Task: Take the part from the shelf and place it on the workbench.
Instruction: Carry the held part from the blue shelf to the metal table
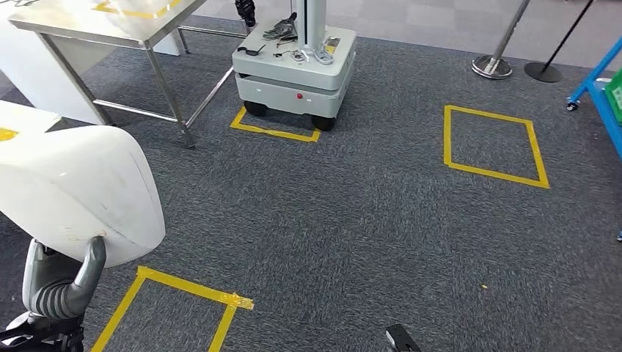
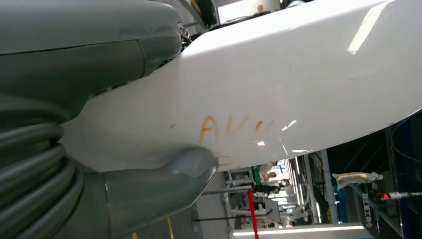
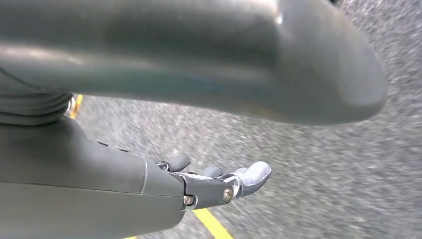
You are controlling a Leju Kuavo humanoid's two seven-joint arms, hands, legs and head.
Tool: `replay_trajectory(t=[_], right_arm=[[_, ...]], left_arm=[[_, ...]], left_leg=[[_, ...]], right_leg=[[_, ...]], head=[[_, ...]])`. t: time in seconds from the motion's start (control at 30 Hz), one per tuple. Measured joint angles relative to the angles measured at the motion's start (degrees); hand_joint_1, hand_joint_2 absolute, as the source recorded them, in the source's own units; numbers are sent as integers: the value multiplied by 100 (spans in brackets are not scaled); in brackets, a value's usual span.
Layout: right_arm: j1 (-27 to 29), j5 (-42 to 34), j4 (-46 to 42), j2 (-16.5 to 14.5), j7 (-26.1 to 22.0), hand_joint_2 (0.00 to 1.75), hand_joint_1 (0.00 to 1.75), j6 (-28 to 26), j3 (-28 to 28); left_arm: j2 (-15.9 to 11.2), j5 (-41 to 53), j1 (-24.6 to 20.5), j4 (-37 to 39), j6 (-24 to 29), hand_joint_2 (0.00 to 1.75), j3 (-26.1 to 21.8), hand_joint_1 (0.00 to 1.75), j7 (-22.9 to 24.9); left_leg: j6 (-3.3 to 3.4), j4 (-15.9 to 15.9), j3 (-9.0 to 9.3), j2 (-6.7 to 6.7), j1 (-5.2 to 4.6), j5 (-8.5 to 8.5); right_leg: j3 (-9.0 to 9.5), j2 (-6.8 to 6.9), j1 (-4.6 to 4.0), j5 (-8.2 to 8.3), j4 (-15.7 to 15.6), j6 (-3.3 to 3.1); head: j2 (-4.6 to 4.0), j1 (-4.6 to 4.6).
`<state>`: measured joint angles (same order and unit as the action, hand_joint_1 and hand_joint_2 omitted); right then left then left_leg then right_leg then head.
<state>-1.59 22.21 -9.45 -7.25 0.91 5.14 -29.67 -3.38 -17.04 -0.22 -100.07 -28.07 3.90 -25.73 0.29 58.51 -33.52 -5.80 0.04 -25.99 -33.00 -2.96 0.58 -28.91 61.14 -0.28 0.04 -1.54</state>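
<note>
Gripping the white part (image 1: 73, 191), left robot hand (image 1: 70, 290); right robot hand (image 3: 219, 181) empty, fingers apart.

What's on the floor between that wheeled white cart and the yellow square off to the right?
Nothing: in the head view, only bare grey carpet lies between the wheeled white cart and the yellow tape square.

Grey carpet (image 1: 352, 242) marked with yellow tape squares (image 1: 493, 145). Steel-legged table (image 1: 110, 22) far left, white wheeled cart (image 1: 297, 70) beside it, stanchion base (image 1: 491, 67), blue rack (image 1: 601, 92) at right edge.
</note>
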Motion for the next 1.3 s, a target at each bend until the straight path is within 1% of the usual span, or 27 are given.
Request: replay_trajectory(t=[0.03,0.07,0.1,0.13,0.2,0.27,0.3,0.33,0.37,0.4,0.43,0.5,0.57,0.63,0.7,0.77,0.83,0.87,0.9,0.93,1.0,1.07,1.13,1.17,1.2,1.27,1.3], right_arm=[[-5,3,1,0,8,0,0,-3,1],[-9,4,1,-1,23,0,0,-8,1],[-15,3,1,-2,38,0,0,-15,0],[-24,1,0,-5,47,0,0,-20,-1],[-32,-5,-1,-8,56,0,0,-26,-2],[-10,-3,-1,-8,97,0,0,-23,-4],[7,-2,-1,-8,121,0,0,-17,-5],[21,-2,-1,-8,136,0,0,-11,-7],[28,-3,-1,-8,143,0,0,-5,-11],[29,-4,-1,-9,144,0,0,1,-15],[27,-3,-1,-11,143,0,0,8,-19],[24,18,-1,-14,129,0,0,35,-23],[24,62,-1,-16,89,0,0,67,-23],[19,144,-1,-19,56,0,0,96,-21],[15,227,-1,-18,34,0,0,114,-7],[25,255,-1,-14,-2,0,0,111,14],[38,251,-1,-10,-14,0,0,96,23],[39,245,-1,-9,-2,0,0,87,23],[36,237,-1,-8,14,0,0,81,23],[31,226,-1,-5,27,0,0,76,23],[18,197,-1,-2,37,0,0,73,23],[2,175,-1,-2,30,0,0,75,22],[-18,171,-1,-8,47,0,0,82,20],[-26,171,-1,-10,65,0,0,86,19],[-32,170,-1,-12,85,0,0,90,16],[-24,163,-1,-13,116,0,0,95,11],[-12,152,-1,-13,115,0,0,96,8]], left_arm=[[7,55,9,-31,14,175,-7,175,4],[8,108,18,-56,37,175,-19,175,-1],[-2,156,32,-80,72,175,-43,175,-22],[-18,191,53,-104,106,175,-78,175,-56],[-78,240,88,-158,159,175,-175,175,-131],[-132,251,109,-193,176,175,-265,175,-167],[-152,251,121,-199,184,175,-299,175,-177],[-170,251,136,-201,198,175,-332,175,-184],[-190,251,148,-205,220,175,-366,175,-191],[-209,251,155,-213,250,175,-401,175,-195],[-227,249,158,-226,285,175,-441,175,-196],[-255,233,168,-260,354,175,-525,175,-198],[-274,204,230,-304,415,175,-624,175,-224],[-290,169,373,-394,462,175,-758,175,-277],[-297,144,509,-513,502,175,-903,175,-326],[-297,105,595,-602,537,175,-1021,175,-338],[-297,3,658,-639,551,175,-1110,175,-297],[-297,-66,671,-642,552,175,-1140,175,-253],[-297,-126,661,-637,558,175,-1162,175,-199],[-295,-168,632,-625,573,175,-1173,175,-145],[-283,-210,539,-598,646,175,-1177,175,-65],[-264,-225,450,-583,743,175,-1177,175,-37],[-243,-246,408,-581,824,175,-1177,175,-19],[-232,-253,395,-581,857,175,-1177,175,-9],[-217,-249,370,-578,885,175,-1176,175,6],[-183,-239,303,-563,922,175,-1174,175,28],[-163,-232,277,-550,938,175,-1173,175,32]], left_leg=[[-36,7,-24,-60,0,4],[-77,1,-46,-121,-1,18],[-117,-15,-73,-179,7,37],[-149,-12,-93,-168,12,43],[-203,239,-226,116,2,-130],[-244,936,-529,457,1,-533],[-262,1310,-692,510,9,-703],[-272,1552,-790,528,15,-783],[-274,1582,-783,540,17,-750],[-270,1363,-649,571,16,-612],[-257,960,-419,650,12,-422],[-192,206,-4,870,-21,-170],[-120,-28,86,933,-56,-136],[-61,-56,79,813,-41,-107],[5,-95,117,694,2,-68],[51,-106,123,560,23,-38],[65,-94,107,399,23,-30],[65,-82,101,315,25,-30],[62,-69,98,228,27,-31],[54,-52,95,141,32,-34],[9,-9,71,-19,35,-44],[-68,10,22,-142,34,-39],[-153,-11,-28,-224,43,-14],[-183,13,-55,-142,44,-33],[-211,127,-117,14,42,-116],[-252,693,-374,396,40,-462],[-275,1093,-558,489,46,-660]], right_leg=[[57,-53,-2,22,-141,-4],[59,-35,-14,10,-163,-17],[64,33,-12,28,-178,-49],[72,95,-11,47,-195,-88],[88,222,-1,85,-237,-168],[81,362,-14,89,-248,-207],[75,444,-22,86,-247,-213],[71,525,-27,83,-245,-218],[69,604,-30,79,-242,-220],[71,680,-31,73,-239,-217],[79,753,-32,64,-234,-209],[100,870,-51,39,-220,-172],[125,959,-66,26,-220,-118],[155,1026,-65,11,-233,-53],[95,789,-51,-136,-47,18],[-203,433,-27,-486,623,63],[-565,331,-20,-734,1349,80],[-637,322,-16,-701,1454,81],[-593,307,-10,-555,1312,78],[-443,257,2,-337,959,72],[-95,29,25,-9,157,60],[37,-85,23,61,-176,48],[51,36,15,89,-205,-7],[66,96,17,110,-232,-49],[80,165,24,129,-259,-90],[83,308,22,143,-283,-139],[76,388,18,141,-281,-149]], head=[[0,1],[0,2],[0,1],[0,2],[0,20],[0,39],[0,42],[0,42],[0,42],[0,42],[0,42],[0,40],[0,37],[0,37],[0,26],[0,11],[0,9],[0,9],[0,9],[0,9],[0,9],[0,11],[0,13],[0,15],[0,25],[0,44],[0,51]])
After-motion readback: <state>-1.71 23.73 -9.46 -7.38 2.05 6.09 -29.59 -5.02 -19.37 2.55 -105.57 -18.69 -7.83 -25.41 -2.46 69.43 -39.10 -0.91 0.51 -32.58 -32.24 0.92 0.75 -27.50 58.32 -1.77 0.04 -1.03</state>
